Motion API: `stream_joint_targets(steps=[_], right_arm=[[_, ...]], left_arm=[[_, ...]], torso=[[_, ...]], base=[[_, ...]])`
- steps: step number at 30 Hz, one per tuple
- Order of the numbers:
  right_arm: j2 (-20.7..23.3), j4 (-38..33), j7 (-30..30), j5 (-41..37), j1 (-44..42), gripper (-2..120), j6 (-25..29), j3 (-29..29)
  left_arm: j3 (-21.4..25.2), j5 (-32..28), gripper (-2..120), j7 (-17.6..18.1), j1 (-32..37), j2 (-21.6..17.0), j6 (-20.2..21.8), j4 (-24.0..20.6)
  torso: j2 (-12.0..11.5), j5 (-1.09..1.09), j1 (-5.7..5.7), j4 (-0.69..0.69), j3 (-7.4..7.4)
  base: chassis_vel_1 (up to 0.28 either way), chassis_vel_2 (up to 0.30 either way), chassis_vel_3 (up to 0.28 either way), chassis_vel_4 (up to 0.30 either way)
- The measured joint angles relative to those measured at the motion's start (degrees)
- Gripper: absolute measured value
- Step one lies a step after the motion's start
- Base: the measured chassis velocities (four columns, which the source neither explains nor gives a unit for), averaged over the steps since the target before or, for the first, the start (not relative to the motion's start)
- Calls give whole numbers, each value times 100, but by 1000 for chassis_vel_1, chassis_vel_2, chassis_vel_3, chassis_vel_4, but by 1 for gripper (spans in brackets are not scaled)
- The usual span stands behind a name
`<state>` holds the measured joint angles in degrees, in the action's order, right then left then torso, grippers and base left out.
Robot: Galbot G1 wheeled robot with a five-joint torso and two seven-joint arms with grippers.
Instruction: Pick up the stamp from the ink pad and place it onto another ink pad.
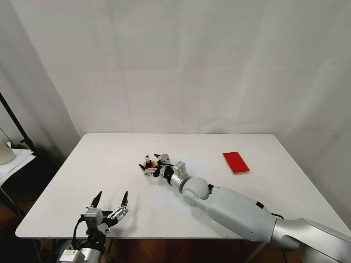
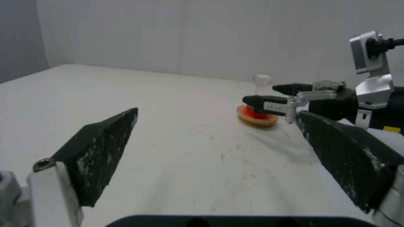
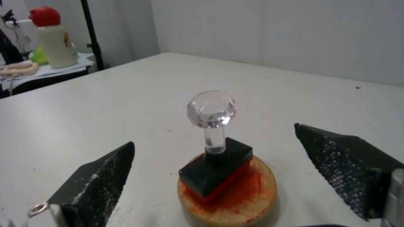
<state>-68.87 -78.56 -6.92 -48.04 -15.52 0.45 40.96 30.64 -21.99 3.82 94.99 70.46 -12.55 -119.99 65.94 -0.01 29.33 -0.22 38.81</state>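
Stamp stands upright on round ink pad.

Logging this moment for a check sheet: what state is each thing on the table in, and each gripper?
Small stamp with black base and clear round knob: upright on the round pad, not gripped.
Round tan-rimmed pad with orange-red centre: flat on the table, stamp on it.
Flat red rectangular pad: flat on the table, nothing on it.
Right gripper: open, fingers either side of the stamp.
Left gripper: open, idle over the table's near edge.
White table: bearing both pads.
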Motion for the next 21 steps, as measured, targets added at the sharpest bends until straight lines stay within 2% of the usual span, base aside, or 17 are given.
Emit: stream_joint_targets(steps=[2,10,15,17,20,21], right_arm=[[46,-76,-5,0,-9,106,-14,17],[356,-446,-29,-8,-11,114,-83,115],[932,-1051,22,-50,-36,114,-165,140],[1038,-1179,22,-50,-54,113,-173,116],[1620,-1800,-85,39,-250,110,-190,-190],[1620,-1800,-85,39,-250,110,-190,-190]], left_arm=[[0,0,100,0,0,0,0,0],[0,0,100,0,0,0,0,0],[0,0,100,0,-1,0,0,0],[0,0,100,0,-1,0,0,0],[0,0,100,0,-1,0,0,0],[0,0,100,0,-1,0,0,0]], torso=[[0,0,0,0,0],[0,0,0,0,0],[0,1,0,0,0],[0,2,0,0,0],[0,0,0,1,0],[0,0,0,1,0]], base=[[0,0,0,0],[0,0,0,0],[0,0,0,0],[0,0,0,0],[0,0,0,0],[0,0,0,0]])
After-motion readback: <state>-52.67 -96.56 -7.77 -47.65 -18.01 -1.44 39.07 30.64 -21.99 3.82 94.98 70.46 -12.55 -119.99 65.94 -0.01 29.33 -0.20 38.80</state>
